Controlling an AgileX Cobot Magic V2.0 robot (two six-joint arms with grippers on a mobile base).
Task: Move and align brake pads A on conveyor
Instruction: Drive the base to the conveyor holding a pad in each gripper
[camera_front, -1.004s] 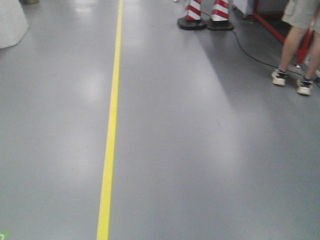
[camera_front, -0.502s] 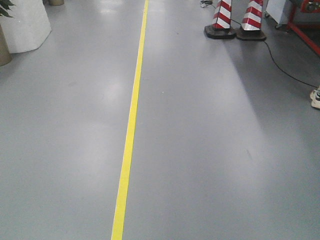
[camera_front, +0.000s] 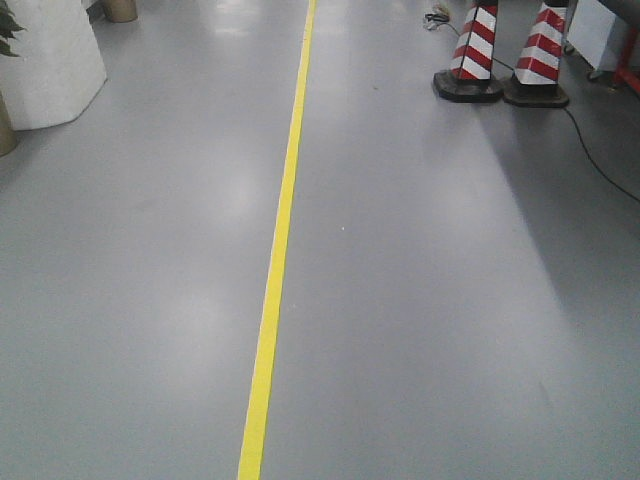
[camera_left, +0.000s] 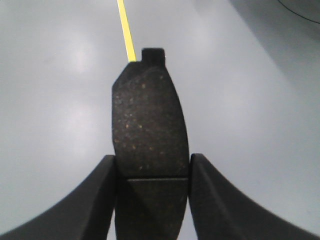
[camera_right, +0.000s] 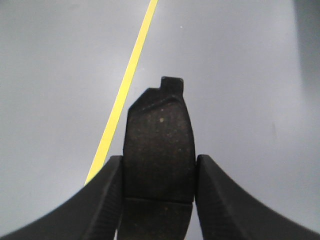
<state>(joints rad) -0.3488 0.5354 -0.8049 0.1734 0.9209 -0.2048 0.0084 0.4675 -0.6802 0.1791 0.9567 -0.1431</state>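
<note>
- Left wrist view: left gripper fingers clamp a pad, centre frame, over grey floor.
- Right wrist view: right gripper clamps a second pad, lower centre.
- Front view: yellow line, cones upper right.

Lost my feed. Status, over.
Left hand shut on brake pad. Right hand shut on second brake pad. Conveyor not in view. Striped cones ahead, right.

Open floor ahead; striped cones right, white container left.
</note>
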